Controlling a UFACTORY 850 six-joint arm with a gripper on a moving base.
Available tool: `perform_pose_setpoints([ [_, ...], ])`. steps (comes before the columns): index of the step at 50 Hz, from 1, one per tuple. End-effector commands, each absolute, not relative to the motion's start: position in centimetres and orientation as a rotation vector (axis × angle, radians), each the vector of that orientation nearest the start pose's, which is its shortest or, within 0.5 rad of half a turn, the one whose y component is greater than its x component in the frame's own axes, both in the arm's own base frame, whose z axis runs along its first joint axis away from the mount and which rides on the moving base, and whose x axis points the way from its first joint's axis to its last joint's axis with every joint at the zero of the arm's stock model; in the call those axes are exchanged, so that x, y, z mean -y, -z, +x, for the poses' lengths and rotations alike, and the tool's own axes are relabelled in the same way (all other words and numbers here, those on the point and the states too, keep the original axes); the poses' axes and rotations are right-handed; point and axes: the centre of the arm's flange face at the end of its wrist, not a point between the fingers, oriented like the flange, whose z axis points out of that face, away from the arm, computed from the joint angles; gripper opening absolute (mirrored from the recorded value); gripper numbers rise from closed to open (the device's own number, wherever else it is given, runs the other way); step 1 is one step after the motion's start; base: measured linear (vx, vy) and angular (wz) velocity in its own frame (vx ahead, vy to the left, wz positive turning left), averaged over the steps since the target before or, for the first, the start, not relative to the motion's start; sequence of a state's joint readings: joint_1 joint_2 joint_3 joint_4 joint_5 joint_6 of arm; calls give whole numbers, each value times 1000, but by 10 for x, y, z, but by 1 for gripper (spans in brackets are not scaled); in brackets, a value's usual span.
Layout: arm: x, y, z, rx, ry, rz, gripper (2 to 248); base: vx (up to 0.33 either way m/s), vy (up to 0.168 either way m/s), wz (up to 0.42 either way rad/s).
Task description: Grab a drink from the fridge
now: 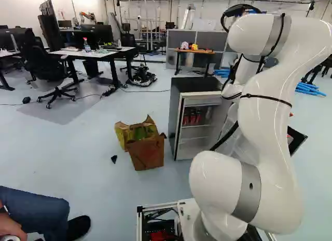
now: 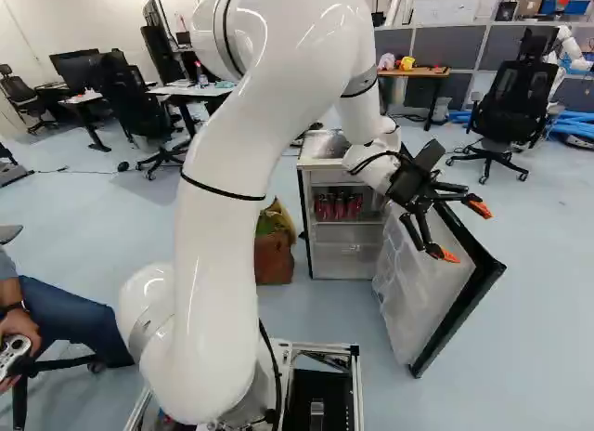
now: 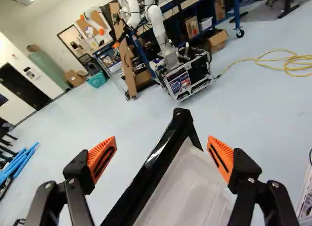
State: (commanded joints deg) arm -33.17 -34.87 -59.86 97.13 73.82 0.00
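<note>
Open fridge, middle of right base view; red cans on its upper shelf, just above frame center. Door swung out, right of center. Gripper above door, right of frame; fingers spread wide, door edge showing between them in wrist view. Paper bag left of fridge.

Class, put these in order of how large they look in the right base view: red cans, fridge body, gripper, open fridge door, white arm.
1. White arm
2. Open fridge door and fridge body: too close to rank; the door reaches nearer the camera
3. Gripper
4. Red cans
</note>
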Motion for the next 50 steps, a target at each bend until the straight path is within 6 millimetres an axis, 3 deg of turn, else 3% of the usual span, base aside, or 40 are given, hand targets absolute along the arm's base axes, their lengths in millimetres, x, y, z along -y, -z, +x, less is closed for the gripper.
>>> perform_pose_setpoints([
  [50,308,-353,351,1578,-1274,1072,247,0,0,0],
])
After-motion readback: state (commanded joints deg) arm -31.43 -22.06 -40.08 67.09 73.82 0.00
